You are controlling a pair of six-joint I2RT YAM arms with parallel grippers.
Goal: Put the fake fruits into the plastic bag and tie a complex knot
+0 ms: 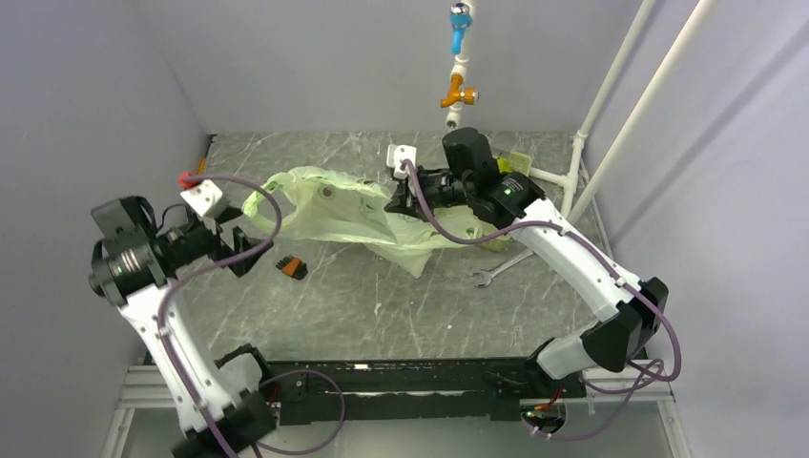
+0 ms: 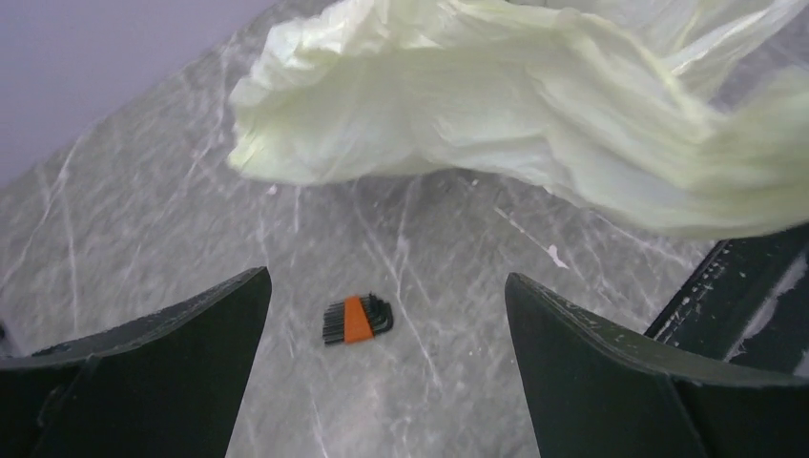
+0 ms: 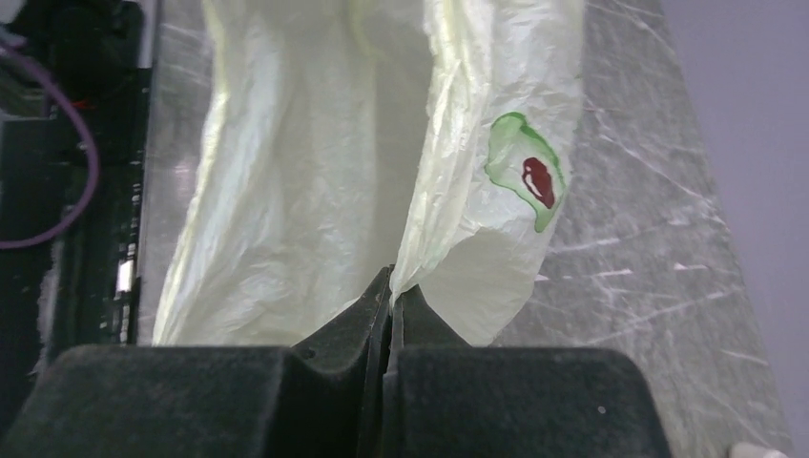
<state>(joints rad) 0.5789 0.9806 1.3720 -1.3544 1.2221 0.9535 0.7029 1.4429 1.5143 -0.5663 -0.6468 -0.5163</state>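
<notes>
Top view: pale yellow-green bag (image 1: 348,215) held up in the air over the far middle of the grey marbled table (image 1: 382,305), one end toward the left arm, the other beneath the right arm's wrist. Right hand (image 1: 396,204) raised, clamped on an edge of the bag, fingers hidden from this angle by film and wrist. Left hand (image 1: 240,246) near the bag's left end, apart from it. Small orange-and-black block (image 1: 292,266) flat on the table just beside the left hand, in front of the bag. Steel wrench (image 1: 500,268) on the table beside the right forearm, near the bag's right tip. White pipe (image 1: 459,57) with blue and orange fittings on the back wall. Black rail (image 1: 429,372) along the near edge between the two arm bases.

Left wrist view: left hand (image 2: 386,281) with fingers (image 2: 162,353) spread wide apart, gripping nothing, only table (image 2: 143,191) and the block (image 2: 356,319) in the gap. Bag (image 2: 496,105) beyond the fingertips, a puffed fold, clear of both fingers.

Right wrist view: right hand (image 3: 389,286) with fingers (image 3: 286,391) pressed together, clamped on a thin edge of the bag (image 3: 286,172), film stretched away from the tips in two long folds. Green-rimmed, dark red mark (image 3: 529,176) on the right fold; cannot tell whether print or something behind the film. Table (image 3: 630,239) to the right.
</notes>
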